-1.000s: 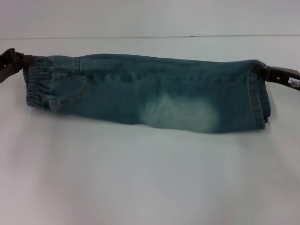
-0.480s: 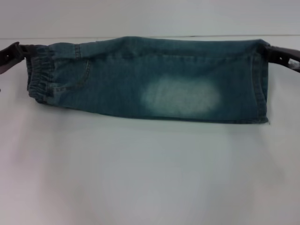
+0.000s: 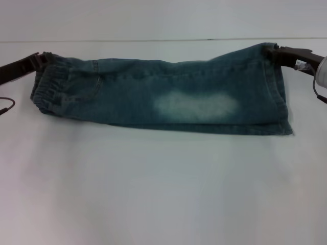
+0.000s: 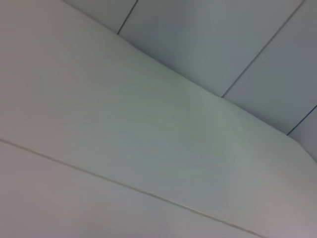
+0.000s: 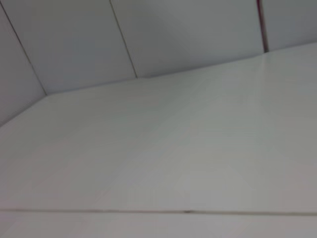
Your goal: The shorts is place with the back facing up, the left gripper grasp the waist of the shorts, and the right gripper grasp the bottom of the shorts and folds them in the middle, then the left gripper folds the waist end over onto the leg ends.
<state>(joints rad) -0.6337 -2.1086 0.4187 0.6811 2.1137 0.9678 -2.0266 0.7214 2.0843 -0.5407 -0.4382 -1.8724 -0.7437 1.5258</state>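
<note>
Head view: the jeans (image 3: pixel 163 97), folded lengthwise, lie across the white tabletop (image 3: pixel 163 194), long axis running side to side. The left claw (image 3: pixel 37 60) pinches the waist (image 3: pixel 48 87); the right claw (image 3: pixel 271 52) grips the leg ends (image 3: pixel 278 97), so the waist must travel rightward. Both wrist views show only bare tabletop (image 4: pixel 124 148) and wall.
</note>
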